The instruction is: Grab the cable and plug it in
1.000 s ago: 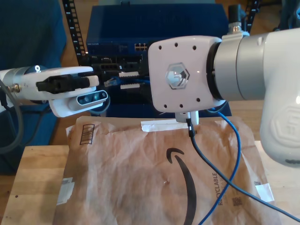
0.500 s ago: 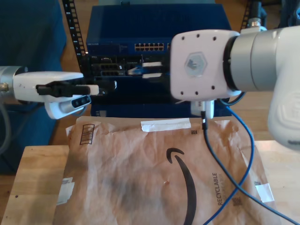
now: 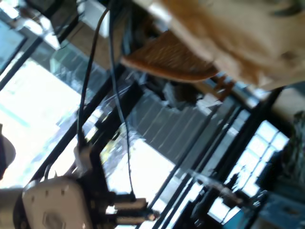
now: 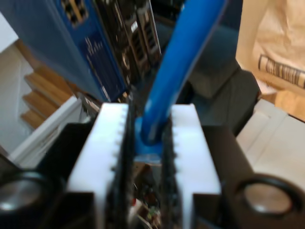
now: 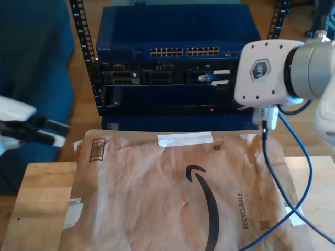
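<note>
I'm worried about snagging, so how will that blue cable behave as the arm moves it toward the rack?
The blue cable is probably floppy: it hangs in a loose loop over the brown paper. It seems light, sagging freely. Near my second gripper, whose jaws clamp it, the short stretch looks straighter, so that end may steer well while the slack trails.

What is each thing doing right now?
Cable: pinched between my second gripper's fingers, its plug near the rack's sockets.
My second gripper: shut on the cable.
My first gripper: blurred, moving open and empty.
Paper bag: lying flat on the table.
Rack switch: top ports empty.
</note>
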Controlling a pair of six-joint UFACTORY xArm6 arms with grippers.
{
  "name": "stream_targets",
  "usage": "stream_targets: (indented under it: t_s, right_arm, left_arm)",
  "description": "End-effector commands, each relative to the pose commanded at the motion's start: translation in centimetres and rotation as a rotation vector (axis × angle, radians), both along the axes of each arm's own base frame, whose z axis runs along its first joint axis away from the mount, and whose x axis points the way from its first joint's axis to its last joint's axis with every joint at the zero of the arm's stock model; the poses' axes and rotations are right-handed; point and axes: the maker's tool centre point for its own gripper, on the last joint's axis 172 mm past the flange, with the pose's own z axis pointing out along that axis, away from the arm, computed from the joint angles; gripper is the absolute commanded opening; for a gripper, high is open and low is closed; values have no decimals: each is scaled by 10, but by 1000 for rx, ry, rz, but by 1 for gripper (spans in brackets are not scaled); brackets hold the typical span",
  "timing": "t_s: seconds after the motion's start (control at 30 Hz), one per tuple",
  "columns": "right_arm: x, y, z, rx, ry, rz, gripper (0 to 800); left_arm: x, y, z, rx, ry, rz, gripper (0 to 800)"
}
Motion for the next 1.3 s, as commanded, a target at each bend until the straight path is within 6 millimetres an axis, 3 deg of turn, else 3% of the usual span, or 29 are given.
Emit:
stream_targets:
  t_s: [0.2, 0.37, 0.43, 0.57, 0.73, 0.83, 0.93, 0.97, 1.13, 1.3]
  right_arm:
    - [18, -32, -15, -17, 10, -82, 2]
    - [35, -52, -32, -84, -21, -137, 2]
    - [39, -58, -34, -124, -46, -146, 2]
    - [48, -65, -43, -147, -53, -168, 2]
    - [54, -70, -53, -186, -59, -172, 2]
    - [54, -72, -65, -214, -51, -167, 2]
    - [53, -72, -68, -216, -45, -166, 2]
    - [54, -72, -70, -219, -43, -164, 2]
    - [55, -81, -71, -222, -39, -180, 2]
    - [54, -84, -74, -224, -34, -185, 2]
  left_arm:
    - [-37, 66, -26, 123, -50, -35, 799]
    - [-86, 118, -51, 242, -47, -129, 798]
    - [-110, 136, -52, 290, -51, -143, 799]
    - [-146, 147, -69, 314, -174, -222, 799]
    - [-201, 174, -82, 324, -192, -211, 799]
    - [-230, 175, -85, 318, -251, -203, 799]
    - [-286, 169, -102, 273, -188, -255, 799]
    - [-296, 162, -108, 251, -194, -273, 799]
    - [-318, 128, -132, 205, -242, -252, 799]
    - [-334, 104, -171, 228, -239, -240, 799]
